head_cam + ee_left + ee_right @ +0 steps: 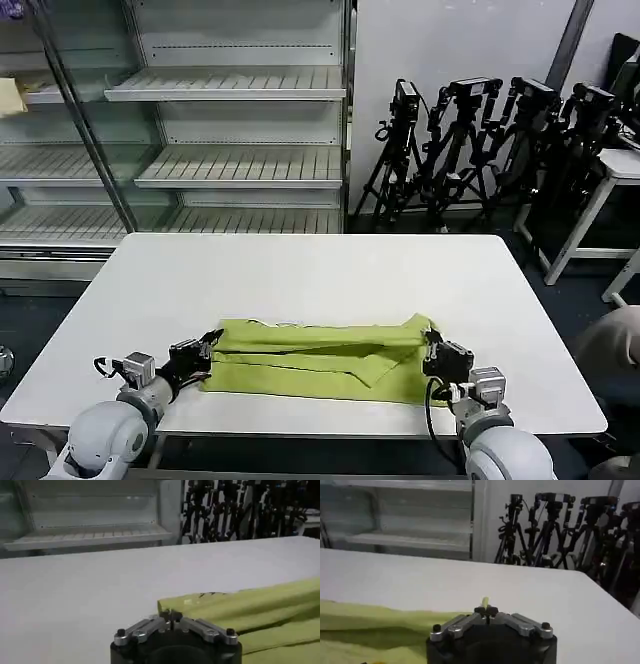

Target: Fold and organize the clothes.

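A lime yellow-green T-shirt (pixel 318 360) lies folded into a long horizontal band on a white table (pixel 300 280), toward the table's 6 o'clock edge nearest the robot, with a diagonal fold line crossing its front layer. The left gripper (pixel 203 360) sits at the band's 9 o'clock end, its dark fingers brought together on the edge of the fabric; in the left wrist view the two silver finger links meet at the gripper (pixel 171 615) tip, pinched on the T-shirt's (pixel 260 610) far left corner, the cloth running away across the pale tabletop (pixel 90 595). The right gripper (pixel 436 355) is at the 3 o'clock end, likewise closed on the shirt's edge; the right wrist view shows that gripper's (pixel 486 612) fingers pressed together with a small tuft of green fabric standing up between the tips, the rest of the T-shirt (pixel 375 627) stretching off to one side. Both arms reach in low from the table's near edge. Beyond the table, at 11 o'clock, stand metal shelves (pixel 230 130), and at 2 o'clock a cluster of black camera tripods (pixel 480 140) lines the wall.
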Motion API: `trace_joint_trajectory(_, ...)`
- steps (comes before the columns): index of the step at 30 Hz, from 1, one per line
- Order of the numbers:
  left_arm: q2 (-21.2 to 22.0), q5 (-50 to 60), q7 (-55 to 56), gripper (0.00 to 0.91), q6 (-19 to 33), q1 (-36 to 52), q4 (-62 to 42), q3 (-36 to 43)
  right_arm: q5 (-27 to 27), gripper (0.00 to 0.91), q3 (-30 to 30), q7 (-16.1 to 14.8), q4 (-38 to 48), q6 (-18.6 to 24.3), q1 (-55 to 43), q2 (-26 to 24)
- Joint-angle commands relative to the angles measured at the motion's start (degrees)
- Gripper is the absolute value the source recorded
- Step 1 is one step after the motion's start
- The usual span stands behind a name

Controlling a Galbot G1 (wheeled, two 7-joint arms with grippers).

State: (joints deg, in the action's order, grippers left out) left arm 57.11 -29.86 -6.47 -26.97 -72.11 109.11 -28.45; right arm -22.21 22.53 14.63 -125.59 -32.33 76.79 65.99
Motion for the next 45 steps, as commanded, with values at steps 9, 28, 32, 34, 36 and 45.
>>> trace_joint_trajectory(9, 0.2, 0.8, 1.4, 0.02, 1.3, 1.6, -1.7, 0.3, -0.1, 0.0, 0.1, 0.0, 4.0, 0.7, -2.0, 0.8)
trace_joint_trajectory(28, 1.1, 3.5, 2.3, 0.736, 1.7, 5.7, -6.5, 2.8, -0.5, 0.0, -1.4, -0.8, 8.3, 1.0, -5.2, 1.2)
trace_joint_trajectory(32, 1.2, 4.1, 2.5, 0.907, 1.1, 5.6, -6.2, 2.9, -0.1, 0.907, -1.6, -1.1, 8.9, -0.1, -5.1, 1.3)
trace_joint_trajectory(34, 1.2, 4.2, 2.7, 0.907, 1.0, 5.3, -5.7, 2.7, -0.2, 0.907, -1.6, -0.8, 8.9, -0.7, -4.9, 1.3)
trace_joint_trajectory(36, 1.1, 4.1, 2.8, 0.907, 1.0, 4.8, -4.7, 2.0, -0.3, 0.907, -1.1, -0.9, 8.4, -0.8, -4.3, 1.2)
trace_joint_trajectory(45, 2.0, -1.1, 8.8, 0.907, -2.0, 1.7, 2.1, 0.3, 0.5, 0.907, 3.9, -1.1, 1.0, -0.4, 1.3, 1.8)
